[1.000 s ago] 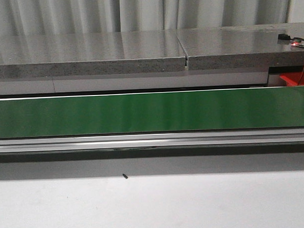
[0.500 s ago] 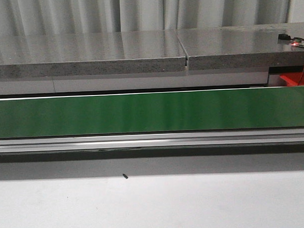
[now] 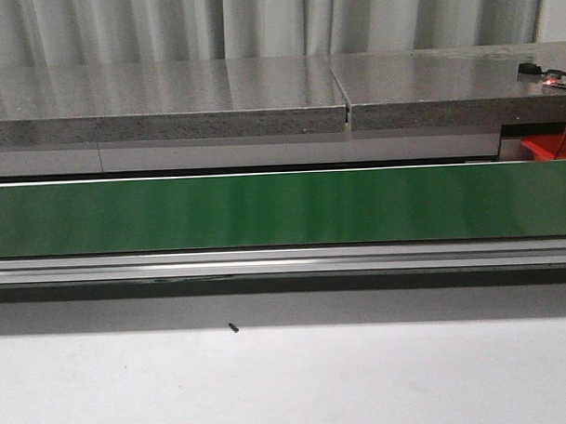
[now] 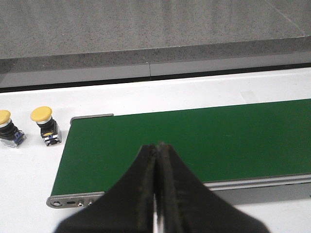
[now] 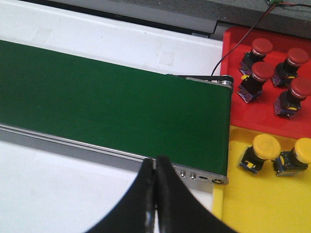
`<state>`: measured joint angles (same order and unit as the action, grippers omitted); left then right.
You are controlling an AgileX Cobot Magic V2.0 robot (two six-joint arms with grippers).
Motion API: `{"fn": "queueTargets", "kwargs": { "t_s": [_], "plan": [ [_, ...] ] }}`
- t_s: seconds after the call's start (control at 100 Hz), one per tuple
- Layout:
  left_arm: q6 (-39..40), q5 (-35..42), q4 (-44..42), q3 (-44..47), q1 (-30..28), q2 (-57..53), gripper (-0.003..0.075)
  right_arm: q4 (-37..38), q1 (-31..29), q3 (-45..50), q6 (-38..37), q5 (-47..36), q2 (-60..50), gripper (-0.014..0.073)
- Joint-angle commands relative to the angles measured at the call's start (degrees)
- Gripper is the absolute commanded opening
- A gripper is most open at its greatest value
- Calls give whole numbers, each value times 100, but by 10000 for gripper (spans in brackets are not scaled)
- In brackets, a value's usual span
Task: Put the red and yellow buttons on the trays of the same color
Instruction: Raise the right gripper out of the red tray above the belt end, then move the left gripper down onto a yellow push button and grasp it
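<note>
Front view: green conveyor belt (image 3: 283, 208) runs bare across the white table (image 3: 289, 379); neither arm shows here, and only a corner of the red tray (image 3: 547, 148) does.
Left gripper (image 4: 156, 160): pressed together, empty, poised over the belt's end, likely waiting.
Unsorted: two yellow buttons (image 4: 45, 126) stand on the table just beside that end; one is cut off by the frame edge.
Right gripper (image 5: 154, 180): closed on nothing.
Sorted: red buttons (image 5: 253, 77) on the red tray, yellow ones on the yellow tray (image 5: 243, 204), both trays cropped.
</note>
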<state>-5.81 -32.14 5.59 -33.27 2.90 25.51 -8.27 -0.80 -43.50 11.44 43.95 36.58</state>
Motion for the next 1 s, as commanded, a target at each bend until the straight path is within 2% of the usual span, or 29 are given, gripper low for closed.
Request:
{"fn": "queueTargets", "kwargs": {
  "t_s": [0.0,0.16,0.23,0.3,0.45,0.52,0.6,0.79,0.87,0.99],
  "plan": [
    [41,439,70,-142,43,35,-20,-8,-38,-145,-1,-331,-10,-68],
    [41,286,70,-142,43,35,-12,-8,-38,-145,-1,-331,-10,-68],
    [41,147,70,-142,43,35,50,-8,-38,-145,-1,-331,-10,-68],
    [41,5,21,-142,43,35,180,-8,-38,-145,-1,-331,-10,-68],
    [41,-5,-112,-142,43,35,596,-8,-38,-145,-1,-331,-10,-68],
    [41,103,-111,-142,43,35,702,-8,-38,-145,-1,-331,-10,-68],
    [41,148,-111,-142,43,35,708,-8,-38,-145,-1,-331,-10,-68],
    [91,139,-131,-142,43,35,622,-8,-38,-145,-1,-331,-10,-68],
    [767,127,-458,-162,32,74,610,-8,-38,-145,-1,-331,-10,-68],
    [1986,-11,-1523,-220,-80,296,608,-8,-38,-145,-1,-331,-10,-68]
  ]
}}
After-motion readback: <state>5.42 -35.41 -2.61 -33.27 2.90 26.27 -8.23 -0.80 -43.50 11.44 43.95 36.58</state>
